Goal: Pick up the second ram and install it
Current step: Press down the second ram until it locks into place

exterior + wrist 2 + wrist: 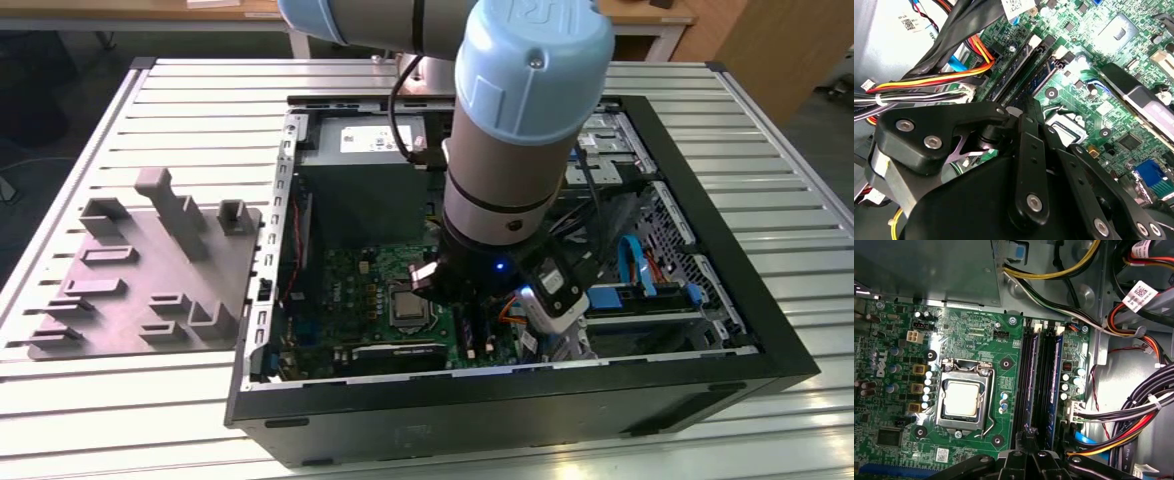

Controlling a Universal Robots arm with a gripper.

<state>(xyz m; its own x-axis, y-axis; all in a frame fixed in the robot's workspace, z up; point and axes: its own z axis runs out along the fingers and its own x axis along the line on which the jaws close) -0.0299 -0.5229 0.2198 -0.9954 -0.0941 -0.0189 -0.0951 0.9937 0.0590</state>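
The black tool (1030,436) is pressing its narrow tips on the long dark blue ram stick (1051,385); tilting could be jamming it in the green motherboard (974,340).

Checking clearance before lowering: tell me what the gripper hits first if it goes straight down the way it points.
Probably the ram in the black sockets beside the CPU socket: the gripper sits right over that row. How much gap remains is unclear.
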